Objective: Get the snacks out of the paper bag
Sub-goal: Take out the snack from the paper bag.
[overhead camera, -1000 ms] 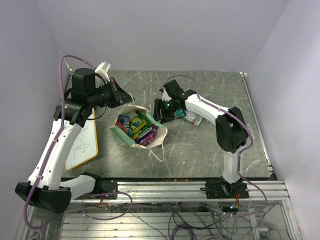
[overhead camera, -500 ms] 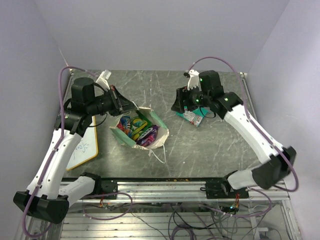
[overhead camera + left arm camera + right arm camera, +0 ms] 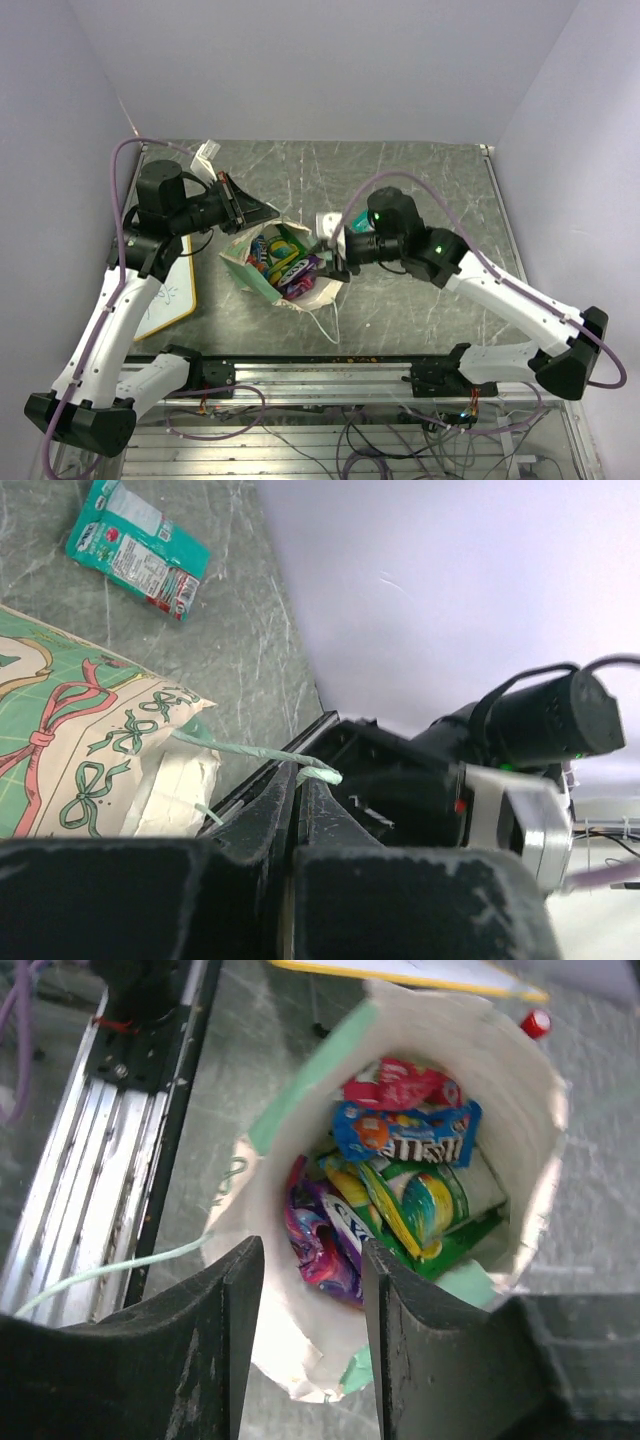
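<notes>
The right gripper (image 3: 310, 1252), partly open, hangs right over the paper bag (image 3: 285, 1355). The snacks (image 3: 400, 1160) lie straight below it. The left gripper (image 3: 298, 785) pinches the bag's string (image 3: 240, 748).

Bright and even from overhead, soft enough to leave only faint shadows under the paper bag (image 3: 318, 292) on the table (image 3: 430, 180). Sharp across the top view. Blurred and dark at the near fingers (image 3: 200, 1360) in both wrist views. Washed out along the bag's cream rim in the right wrist view, and on the pale wall (image 3: 450, 580) in the left.
</notes>
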Action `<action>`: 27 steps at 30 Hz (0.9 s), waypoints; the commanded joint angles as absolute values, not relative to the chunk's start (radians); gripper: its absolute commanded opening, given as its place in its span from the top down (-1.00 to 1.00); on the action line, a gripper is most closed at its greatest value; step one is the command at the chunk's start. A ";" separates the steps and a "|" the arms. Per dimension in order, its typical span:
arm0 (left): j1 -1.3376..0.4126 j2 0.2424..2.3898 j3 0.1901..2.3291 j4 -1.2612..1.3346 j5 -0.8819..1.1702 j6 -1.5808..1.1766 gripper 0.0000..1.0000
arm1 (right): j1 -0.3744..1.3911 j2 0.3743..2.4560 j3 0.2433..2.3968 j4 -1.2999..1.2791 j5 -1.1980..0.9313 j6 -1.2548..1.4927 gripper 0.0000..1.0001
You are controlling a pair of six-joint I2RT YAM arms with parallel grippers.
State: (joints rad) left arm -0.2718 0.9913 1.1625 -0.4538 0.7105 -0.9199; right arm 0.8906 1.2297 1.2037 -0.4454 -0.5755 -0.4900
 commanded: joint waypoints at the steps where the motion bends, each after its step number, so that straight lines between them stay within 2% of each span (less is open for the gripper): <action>1: -0.273 0.979 1.156 -0.358 0.765 -0.939 0.86 | 0.939 1.174 1.162 -0.439 -0.633 -0.859 0.13; 6: -0.272 0.992 1.204 -0.398 0.761 -0.873 0.86 | 1.010 1.276 1.212 -0.593 -0.501 -1.053 0.10; 9: -0.273 0.999 1.226 -0.422 0.770 -0.847 0.86 | 1.045 1.332 1.227 -0.606 -0.366 -1.139 0.17; 16: -0.273 0.975 1.182 -0.360 0.764 -0.901 0.86 | 1.047 1.430 1.242 -0.600 -0.196 -1.256 0.33; 22: -0.273 0.976 1.188 -0.413 0.770 -0.868 0.86 | 1.046 1.496 1.236 -0.569 -0.180 -1.292 0.38; 27: -0.273 0.982 1.213 -0.410 0.778 -0.881 0.86 | 1.042 1.522 1.210 -0.566 -0.191 -1.316 0.52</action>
